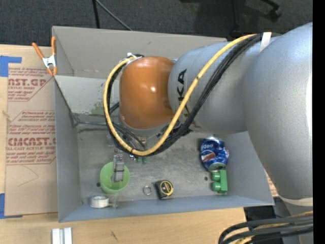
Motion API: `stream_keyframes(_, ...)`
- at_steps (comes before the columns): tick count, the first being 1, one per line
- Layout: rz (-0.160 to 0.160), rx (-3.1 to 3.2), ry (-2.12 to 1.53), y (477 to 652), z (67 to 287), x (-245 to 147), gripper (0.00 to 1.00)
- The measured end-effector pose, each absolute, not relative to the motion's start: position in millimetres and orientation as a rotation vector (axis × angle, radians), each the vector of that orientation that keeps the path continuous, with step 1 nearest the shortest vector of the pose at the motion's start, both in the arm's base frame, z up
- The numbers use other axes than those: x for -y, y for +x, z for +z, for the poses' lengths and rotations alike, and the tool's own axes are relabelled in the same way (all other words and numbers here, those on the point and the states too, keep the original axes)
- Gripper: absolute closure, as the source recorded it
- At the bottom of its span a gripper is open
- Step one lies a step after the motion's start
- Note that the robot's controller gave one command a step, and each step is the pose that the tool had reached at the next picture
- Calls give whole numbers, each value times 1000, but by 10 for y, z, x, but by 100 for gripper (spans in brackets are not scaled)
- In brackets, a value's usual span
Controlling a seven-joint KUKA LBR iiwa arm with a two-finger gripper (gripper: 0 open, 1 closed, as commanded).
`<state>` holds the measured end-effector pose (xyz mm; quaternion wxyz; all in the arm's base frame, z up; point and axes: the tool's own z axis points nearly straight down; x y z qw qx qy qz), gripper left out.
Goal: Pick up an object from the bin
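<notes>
- Arm (264, 85) enters from the right and bends down into the grey bin (65, 136). Its orange cover (144, 93) sits over the middle of the bin, with yellow and black cables (147, 150) looped round it.
- Below the cover, the hand (119, 170) is hidden from view; at the bin's front left is a green round piece (108, 179) that looks like a small cup or lid.
- A loose grey metal object overlaps the upper right part of the green round piece. I cannot tell whether the hand is spread or pressed together, or whether it grips the piece.
- A white roll of tape (99, 202) lies just in front of the green piece, in the front left corner.
- A small metal ring (147, 189) and a black and yellow tape measure (164, 188) lie side by side near the front wall.
- A crushed blue can (213, 153) lies at the right, with a green block (219, 181) just in front of it.
</notes>
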<state>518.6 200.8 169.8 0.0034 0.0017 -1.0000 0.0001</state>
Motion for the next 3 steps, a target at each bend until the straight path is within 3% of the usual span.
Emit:
stream_keyframes(1,-1,3084,617,4897,710,-1577,0)
stream_keyframes(2,-1,3090,615,4919,734,-1574,100)
stream_keyframes(3,-3,3102,555,4935,2360,-1792,100)
